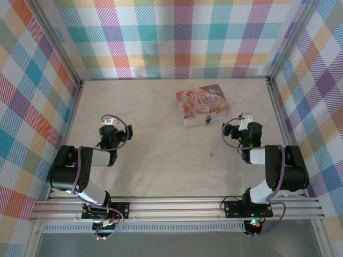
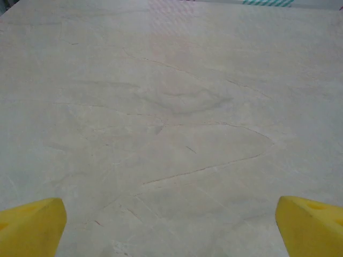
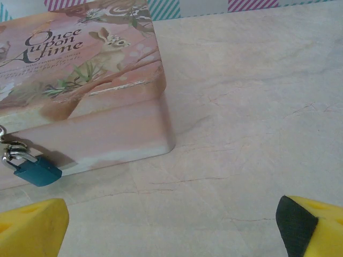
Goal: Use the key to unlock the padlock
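The right pincer (image 3: 171, 238) is spread wide, its yellow fingertips at the bottom corners of its own view and nothing between them. The padlock (image 3: 36, 171) hangs ahead of it and off to its left, against the front wall of the pink tin (image 3: 96, 80), with its shackle through the tin's clasp. The left pincer (image 2: 170, 230) is spread just as wide over bare counter (image 2: 177, 107), pinching nothing.

In the overhead view the key (image 1: 213, 155) is a dark sliver lying flat on the counter, behind the right pincer and to its left, well apart from the padlock.

The key is probably stiff, very light and slick. Lying flat, it gives the fingertips little to bite and could skate away. The best hold is likely across its head, leaving the blade free, but it is too small to tell which end is which. The padlock looks loose on the clasp and would likely swing, so its blue body wants steadying by the flat sides.

Open counter lies between the two pincers. The tin is the one obstacle, and the plaid wall (image 1: 321, 80) stands close on the right pincer's outer side.
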`<control>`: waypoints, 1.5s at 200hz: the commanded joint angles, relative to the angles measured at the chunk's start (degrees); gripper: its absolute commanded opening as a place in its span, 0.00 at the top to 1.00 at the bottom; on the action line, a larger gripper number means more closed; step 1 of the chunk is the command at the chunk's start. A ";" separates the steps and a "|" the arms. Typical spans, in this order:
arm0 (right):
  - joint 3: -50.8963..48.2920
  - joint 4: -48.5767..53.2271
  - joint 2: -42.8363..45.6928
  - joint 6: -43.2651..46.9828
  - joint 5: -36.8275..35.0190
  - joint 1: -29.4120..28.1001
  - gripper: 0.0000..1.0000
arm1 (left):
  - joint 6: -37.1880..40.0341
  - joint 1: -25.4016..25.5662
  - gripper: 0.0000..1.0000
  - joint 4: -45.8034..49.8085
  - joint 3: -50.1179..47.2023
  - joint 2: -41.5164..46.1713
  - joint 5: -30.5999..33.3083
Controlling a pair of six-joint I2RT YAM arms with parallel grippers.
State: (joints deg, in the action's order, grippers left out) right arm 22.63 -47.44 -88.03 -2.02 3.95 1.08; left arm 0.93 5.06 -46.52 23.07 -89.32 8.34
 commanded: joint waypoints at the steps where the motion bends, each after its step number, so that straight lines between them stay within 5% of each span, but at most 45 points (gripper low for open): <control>1: 1.01 0.01 0.05 1.32 0.54 -0.28 0.00 | 0.64 -0.57 0.00 0.18 1.01 -0.31 -0.88; 193: 1.04 0.16 0.03 1.32 0.45 -0.32 0.00 | 0.49 -0.53 0.00 0.15 0.96 -0.29 -0.89; 221: 1.83 2.31 0.89 1.01 0.98 -0.05 0.00 | -2.40 -0.47 0.00 1.58 0.22 3.59 7.10; 264: 5.56 16.61 9.63 -0.17 0.27 0.57 0.00 | -5.15 -0.25 0.00 19.02 4.62 19.04 7.20; 300: 10.40 30.81 17.12 -5.98 2.66 0.59 0.00 | -14.99 -0.27 0.00 38.63 14.03 25.54 -1.07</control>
State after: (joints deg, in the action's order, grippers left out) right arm 29.43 -28.01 -74.54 -3.84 3.90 1.48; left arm -5.69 5.06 -23.38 31.22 -66.43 12.95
